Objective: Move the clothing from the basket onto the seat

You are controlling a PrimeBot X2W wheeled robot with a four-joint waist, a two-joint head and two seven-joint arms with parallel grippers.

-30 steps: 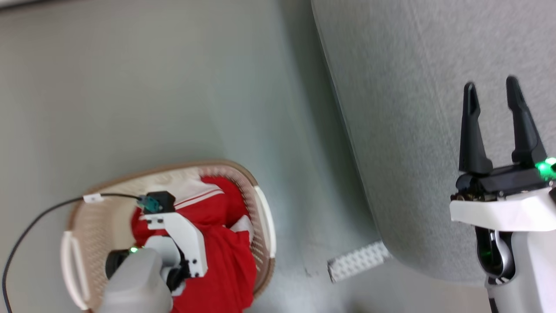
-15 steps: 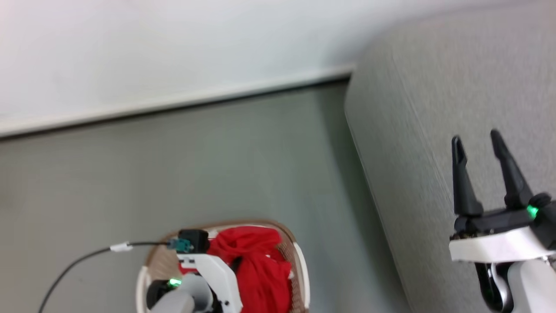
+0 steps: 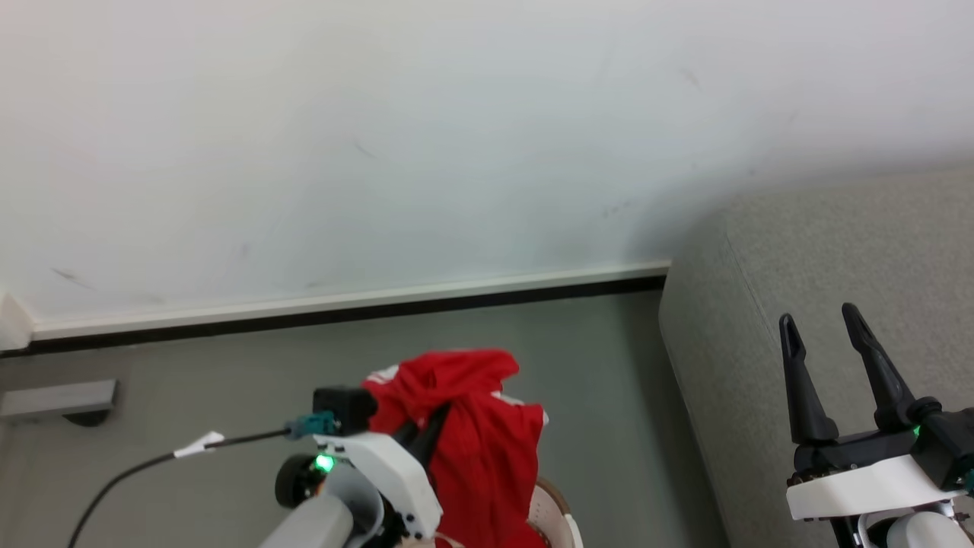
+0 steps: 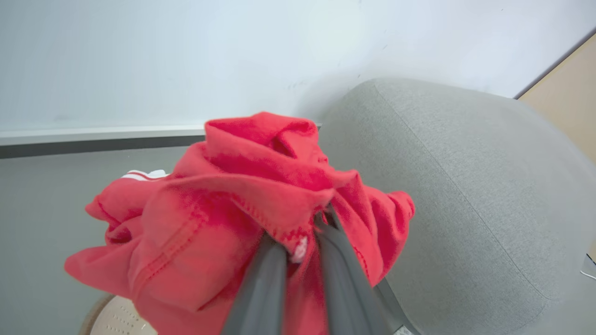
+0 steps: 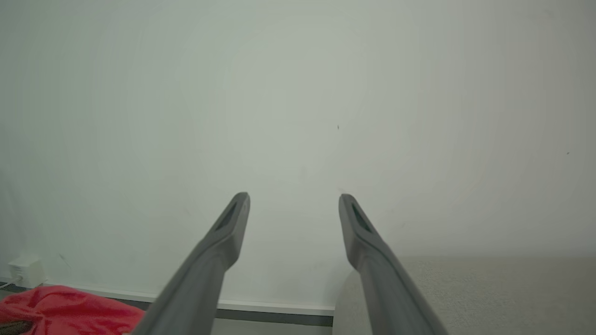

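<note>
The left hand (image 3: 423,428) is clamped on the bunched red clothing (image 3: 479,434), which hangs in the air above the basket (image 3: 561,519) rim. Further right stands the grey seat (image 3: 837,243); the right hand (image 3: 818,316) hovers over it, fingers spread, empty.

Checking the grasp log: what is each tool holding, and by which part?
Left tool pinches the red garment at a bunched, stitched fold; right tool holds nothing.
</note>
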